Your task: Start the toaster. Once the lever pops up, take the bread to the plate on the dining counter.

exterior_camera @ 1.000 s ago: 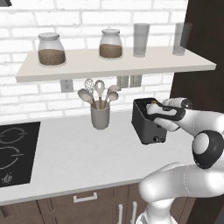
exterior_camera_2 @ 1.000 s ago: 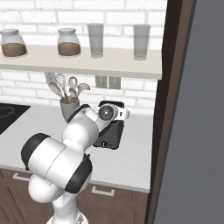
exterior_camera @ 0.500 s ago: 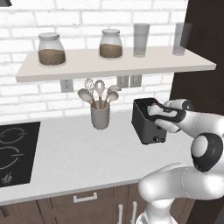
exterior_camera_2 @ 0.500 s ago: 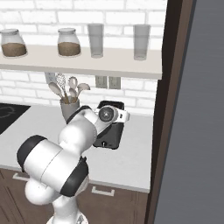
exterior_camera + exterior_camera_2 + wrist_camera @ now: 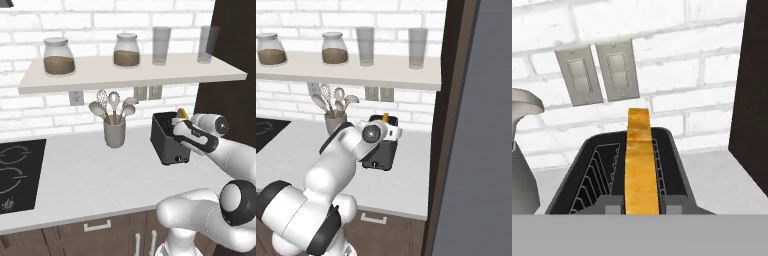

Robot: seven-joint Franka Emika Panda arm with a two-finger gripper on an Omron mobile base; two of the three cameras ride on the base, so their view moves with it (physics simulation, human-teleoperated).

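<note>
Since the earlier frame the end effector point(image 5: 179, 126) has narrowed onto the bread point(image 5: 641, 165) standing edge-up in the toaster point(image 5: 169, 141) on the bench, apparently gripping it, so lifting it straight out likely comes next.

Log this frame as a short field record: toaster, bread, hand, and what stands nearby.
toaster: small black boxy toaster on the white counter, against the brick wall
bread: golden-tan slice standing upright in a toaster slot, top edge sticking out
hand: the hand closed on the bread over the toaster
nearby: grey utensil cup to the toaster's left
</note>
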